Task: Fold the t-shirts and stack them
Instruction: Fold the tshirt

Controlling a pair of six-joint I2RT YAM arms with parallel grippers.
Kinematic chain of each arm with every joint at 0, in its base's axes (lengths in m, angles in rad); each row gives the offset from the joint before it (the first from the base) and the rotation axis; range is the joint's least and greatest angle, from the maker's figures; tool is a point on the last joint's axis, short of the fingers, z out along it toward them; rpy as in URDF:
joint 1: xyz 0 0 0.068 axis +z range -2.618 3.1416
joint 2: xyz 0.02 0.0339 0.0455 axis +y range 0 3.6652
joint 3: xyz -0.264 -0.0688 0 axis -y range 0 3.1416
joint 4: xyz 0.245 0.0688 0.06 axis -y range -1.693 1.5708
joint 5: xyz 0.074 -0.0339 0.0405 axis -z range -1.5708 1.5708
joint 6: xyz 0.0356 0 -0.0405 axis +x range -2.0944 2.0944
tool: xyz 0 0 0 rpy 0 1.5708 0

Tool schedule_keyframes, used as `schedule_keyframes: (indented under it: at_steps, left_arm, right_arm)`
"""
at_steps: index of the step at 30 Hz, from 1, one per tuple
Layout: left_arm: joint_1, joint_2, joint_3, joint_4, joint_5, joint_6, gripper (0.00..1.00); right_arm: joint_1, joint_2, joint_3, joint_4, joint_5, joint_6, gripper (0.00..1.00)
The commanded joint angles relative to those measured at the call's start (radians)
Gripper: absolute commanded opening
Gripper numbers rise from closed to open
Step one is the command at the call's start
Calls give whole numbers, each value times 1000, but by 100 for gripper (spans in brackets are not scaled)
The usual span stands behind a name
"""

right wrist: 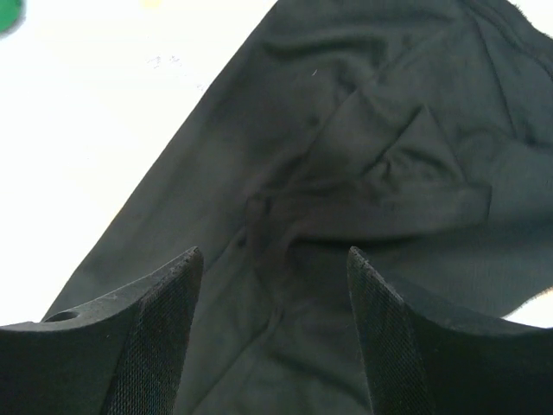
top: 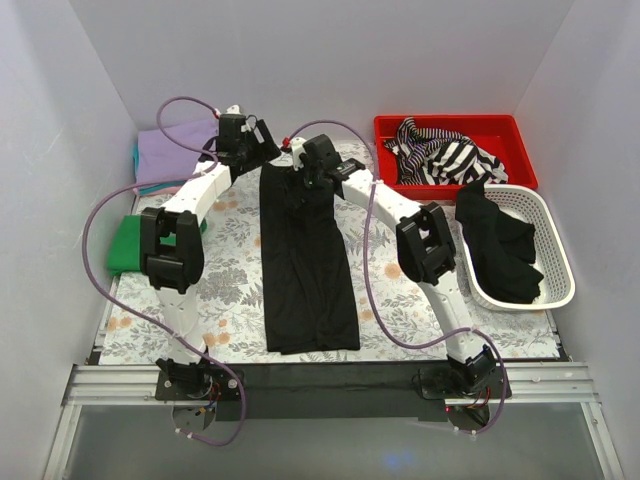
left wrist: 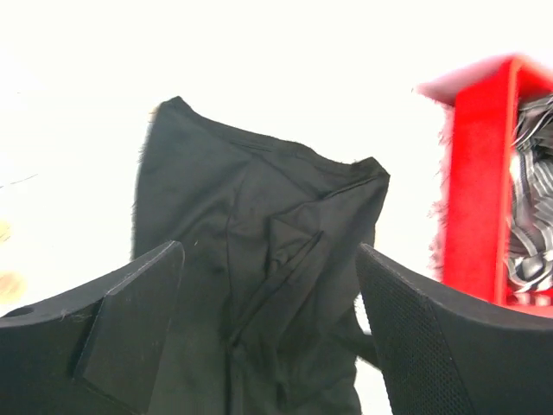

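The black t-shirt (top: 308, 265) lies folded into a long narrow strip down the middle of the floral mat. My left gripper (top: 266, 150) is open beside its far left corner, and in the left wrist view (left wrist: 268, 251) the black fabric (left wrist: 251, 199) lies between and beyond the fingers. My right gripper (top: 297, 175) is open just above the shirt's far end. In the right wrist view (right wrist: 275, 252) the creased black cloth (right wrist: 346, 130) fills the gap. A lavender shirt (top: 175, 148) lies on a teal one (top: 141, 172) at the back left. A green shirt (top: 124, 246) lies at the left edge.
A red bin (top: 500, 128) with striped cloth stands at the back right and also shows in the left wrist view (left wrist: 475, 173). A white basket (top: 556, 255) holding dark clothes stands at the right. The floral mat (top: 230, 290) covers the table. White walls enclose the space.
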State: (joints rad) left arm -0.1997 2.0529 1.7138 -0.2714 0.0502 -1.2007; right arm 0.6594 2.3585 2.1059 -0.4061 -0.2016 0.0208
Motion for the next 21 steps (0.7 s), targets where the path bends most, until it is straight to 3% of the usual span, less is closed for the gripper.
schedule_keyframes:
  at_steps: [1,7,9,16,17,21]
  left_arm:
    - [32,-118,-78,-86,-103,-65,80]
    - [52,-169,-177,-78,-62,-89,80]
    - [56,-166,-178,-57,15,-68,80]
    - [56,-67,-89,-52,238,-23,79]
    - [56,-39,-73,-54,264,-22,97]
    - [56,50,9,-65,387,-20,98]
  right_arm:
    - [0,62,107,-49,73,-18,73]
    - [35,123,134,-59,162,-71,73]
    - [39,108,111,-37,179,-79,73]
    - [37,-148,-148,151,289,-124,76]
    - [32,-169,-182,164,289,-124,76]
    - [14,-251,-251,171,303,-127,77]
